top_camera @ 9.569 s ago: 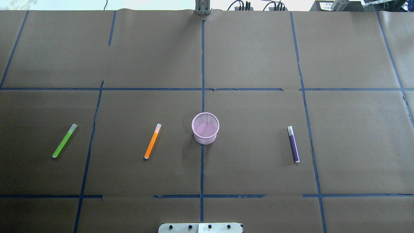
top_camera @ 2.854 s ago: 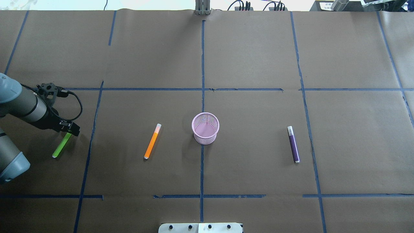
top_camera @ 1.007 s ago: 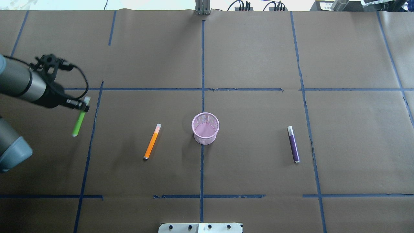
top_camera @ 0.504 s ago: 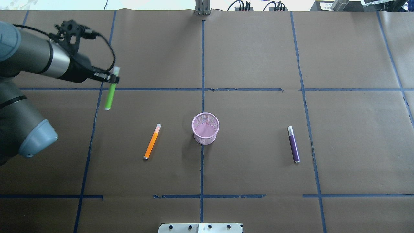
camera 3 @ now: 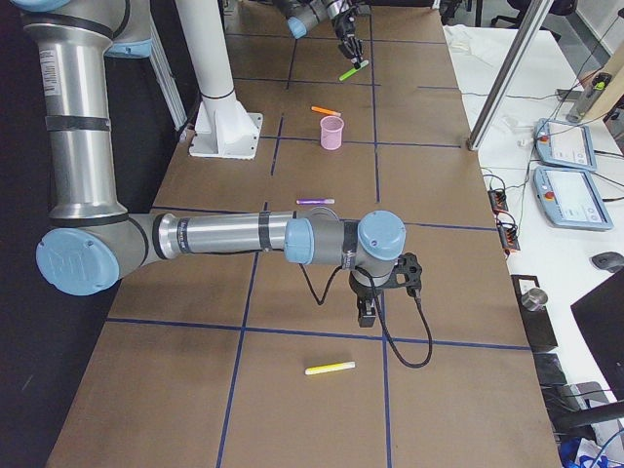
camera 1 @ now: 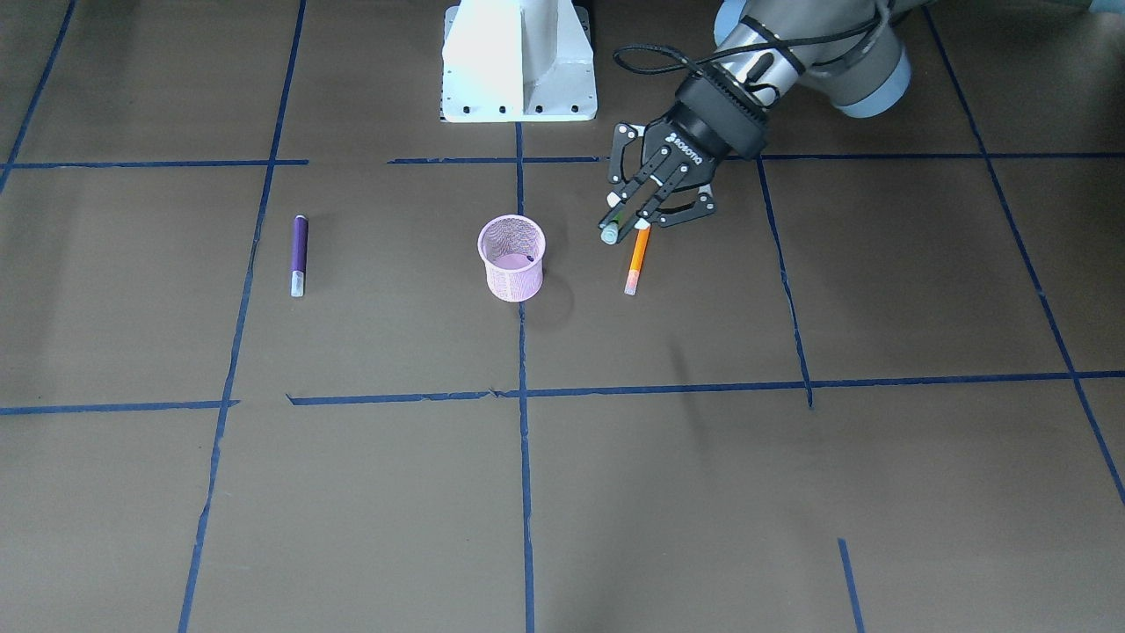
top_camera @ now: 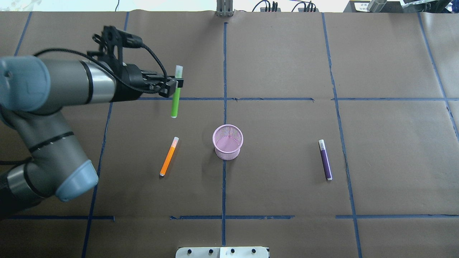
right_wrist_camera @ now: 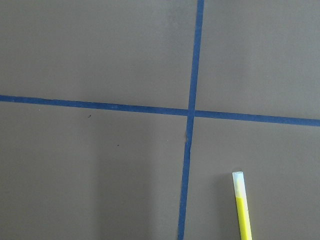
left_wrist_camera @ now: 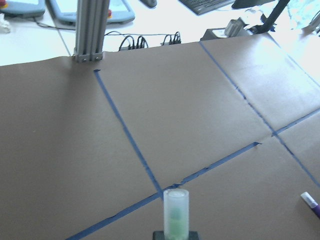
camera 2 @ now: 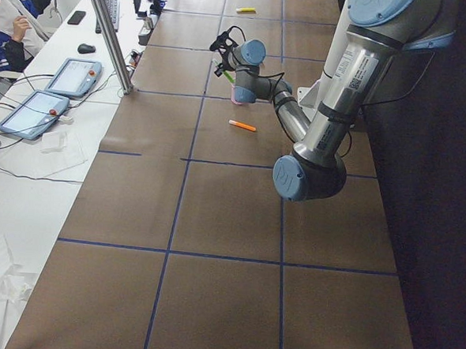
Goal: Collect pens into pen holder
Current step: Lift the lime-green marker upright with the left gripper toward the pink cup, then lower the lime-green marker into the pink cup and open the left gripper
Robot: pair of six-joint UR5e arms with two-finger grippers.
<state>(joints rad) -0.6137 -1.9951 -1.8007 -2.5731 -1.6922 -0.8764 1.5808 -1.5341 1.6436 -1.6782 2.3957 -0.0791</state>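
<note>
My left gripper [top_camera: 175, 85] is shut on the green pen [top_camera: 175, 100] near its pale cap end and holds it in the air, left of and beyond the pink mesh pen holder [top_camera: 227, 142]. In the front-facing view the gripper [camera 1: 628, 220] hangs over the top of the orange pen [camera 1: 637, 260], which lies flat left of the holder [camera 1: 511, 258] in the top view. The purple pen [top_camera: 325, 160] lies flat to the holder's right. The green pen's cap [left_wrist_camera: 176, 212] fills the bottom of the left wrist view. My right gripper [camera 3: 369, 312] shows only in the exterior right view; I cannot tell its state.
A yellow pen [camera 3: 330, 369] lies near my right gripper at the table's right end and shows in the right wrist view [right_wrist_camera: 242, 207]. Blue tape lines cross the brown table cover. The holder stands in front of the robot's base [camera 1: 518, 61].
My left gripper took the green pen off the table at the far left, lifted it, and has carried it rightward and farther from the robot, toward the holder. The other pens and holder have not moved.
</note>
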